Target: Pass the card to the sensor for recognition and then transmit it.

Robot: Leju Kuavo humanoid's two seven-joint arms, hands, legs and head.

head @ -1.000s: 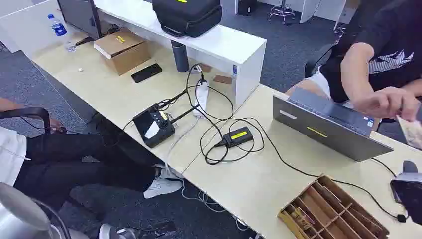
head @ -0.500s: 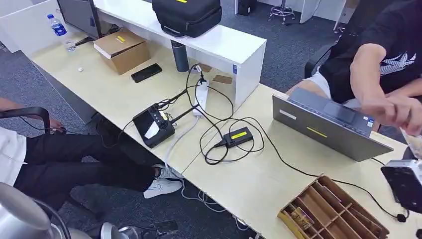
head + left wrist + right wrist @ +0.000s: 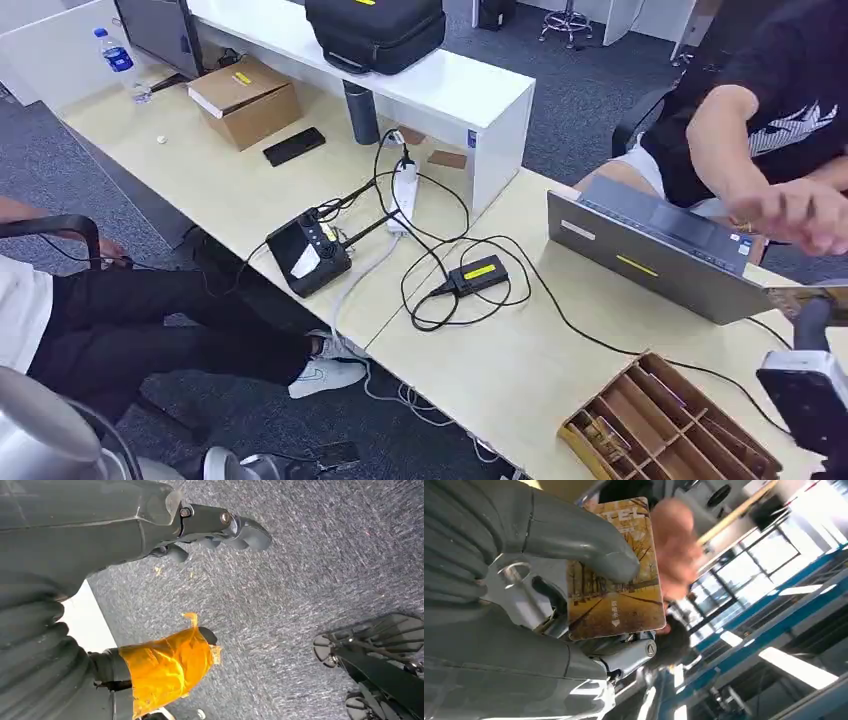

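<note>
My right hand (image 3: pixel 812 385) is at the table's right end and holds a card (image 3: pixel 790 300) above the desk. In the right wrist view the card (image 3: pixel 616 575) carries a picture of a yellow tree avenue, with the thumb (image 3: pixel 589 550) pressing it against the fingers. A person's blurred hand (image 3: pixel 800 215) hovers just beyond the card, apart from it. A small black power adapter with a yellow label (image 3: pixel 478 273) lies mid-table, well to the left of my right hand. My left hand (image 3: pixel 210 530) hangs over grey carpet, holding nothing, with orange tape on its thumb (image 3: pixel 165 667).
An open grey laptop (image 3: pixel 660 260) stands between the power adapter and the seated person. A wooden compartment tray (image 3: pixel 670 420) lies at the front edge beside my right hand. A black terminal (image 3: pixel 308 255), cables and a power strip (image 3: pixel 404 190) sit left. Another person's legs (image 3: pixel 170 320) are at the left.
The person brought the card to my right hand and let go; their hand is still close by. My right hand has risen and now holds the card.
</note>
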